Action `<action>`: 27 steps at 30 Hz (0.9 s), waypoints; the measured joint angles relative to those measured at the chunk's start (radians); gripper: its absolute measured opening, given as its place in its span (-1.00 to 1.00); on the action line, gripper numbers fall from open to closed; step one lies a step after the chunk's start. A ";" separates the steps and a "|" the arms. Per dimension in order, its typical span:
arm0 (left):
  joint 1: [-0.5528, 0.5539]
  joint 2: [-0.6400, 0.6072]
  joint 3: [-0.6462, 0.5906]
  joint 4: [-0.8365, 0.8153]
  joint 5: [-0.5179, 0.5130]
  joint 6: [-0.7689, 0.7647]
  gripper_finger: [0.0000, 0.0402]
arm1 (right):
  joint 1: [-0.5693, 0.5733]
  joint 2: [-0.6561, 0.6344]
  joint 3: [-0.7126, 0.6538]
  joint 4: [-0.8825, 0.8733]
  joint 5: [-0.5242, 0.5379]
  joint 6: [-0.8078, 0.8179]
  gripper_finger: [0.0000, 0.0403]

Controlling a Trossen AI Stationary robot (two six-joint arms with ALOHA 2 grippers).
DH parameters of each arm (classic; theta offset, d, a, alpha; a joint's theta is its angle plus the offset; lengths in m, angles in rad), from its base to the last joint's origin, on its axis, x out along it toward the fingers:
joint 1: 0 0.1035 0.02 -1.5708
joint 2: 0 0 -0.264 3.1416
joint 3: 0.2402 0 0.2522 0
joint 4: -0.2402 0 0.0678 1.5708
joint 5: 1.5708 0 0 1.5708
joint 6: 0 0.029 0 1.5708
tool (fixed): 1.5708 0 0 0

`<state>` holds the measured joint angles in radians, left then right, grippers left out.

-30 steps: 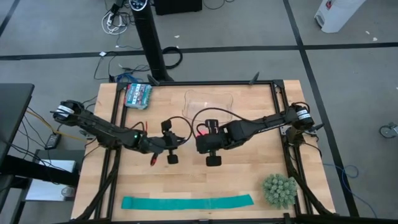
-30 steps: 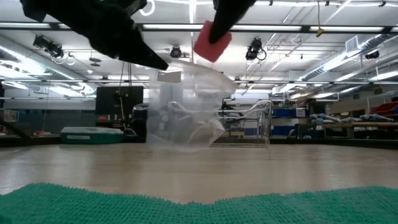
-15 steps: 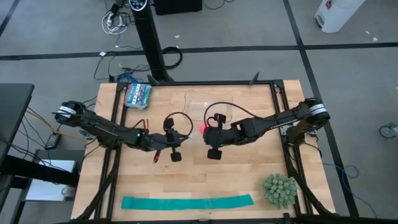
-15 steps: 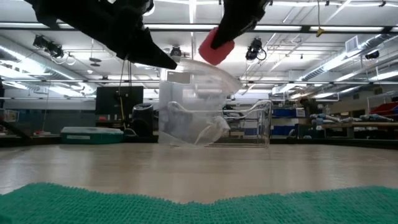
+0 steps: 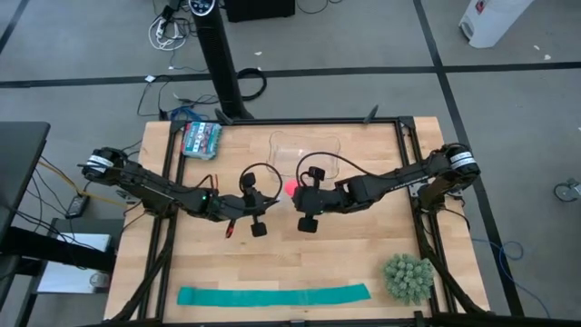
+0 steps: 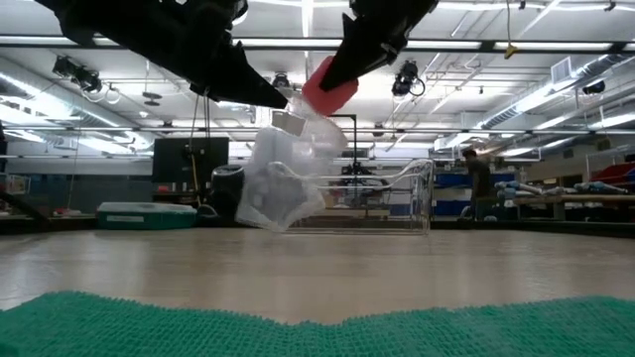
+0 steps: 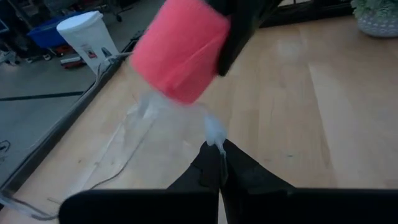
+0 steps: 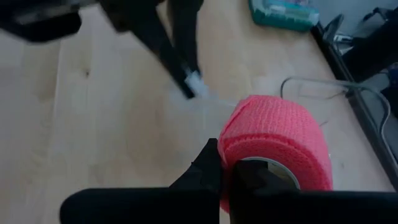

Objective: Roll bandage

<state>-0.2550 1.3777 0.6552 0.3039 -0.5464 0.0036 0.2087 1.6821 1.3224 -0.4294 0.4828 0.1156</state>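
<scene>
1. The bandage (image 5: 292, 188) was a compact pink-red roll, held up off the table (image 5: 363, 245) near the centre of the high view, just toward 12 o'clock from the tabletop's middle.
2. The right gripper (image 8: 225, 163) had its fingers pinched nearly shut on the roll. In its wrist view the roll bulged out past the fingertips, its round side showing and a pale core visible at the near end.
3. In the high view the roll sat at about 10 o'clock from the right gripper's body, on the side toward the left arm.
4. The roll's long axis could not be told for certain from the views.
5. The left gripper (image 7: 219, 167) was also closed, its tips pinching a corner of a clear plastic bag (image 6: 283, 178).
6. The bag hung down from that pinch, just beneath the roll in the low view, and looked slack.
7. In the left wrist view the roll lay ahead of the left fingertips, close but apart from them.
8. Judging by this, the next move turned on lining the roll up with the bag's mouth. The right arm carried the roll, so it was the nearer one.
9. A teal strip (image 5: 272, 295) lay flat along the table's 6 o'clock edge, well apart.
</scene>
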 joint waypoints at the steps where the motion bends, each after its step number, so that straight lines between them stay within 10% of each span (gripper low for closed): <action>1: 0.000 0.000 0.000 0.002 0.000 0.006 -0.97 | -0.005 0.000 0.000 0.010 -0.008 -0.004 -0.99; 27: 0.002 0.000 -0.001 0.002 -0.010 0.018 -0.97 | -0.014 0.000 -0.014 0.067 -0.199 -0.016 -0.99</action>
<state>-0.2533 1.3777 0.6544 0.3057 -0.5567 0.0219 0.1943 1.6825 1.3083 -0.3625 0.2842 0.1001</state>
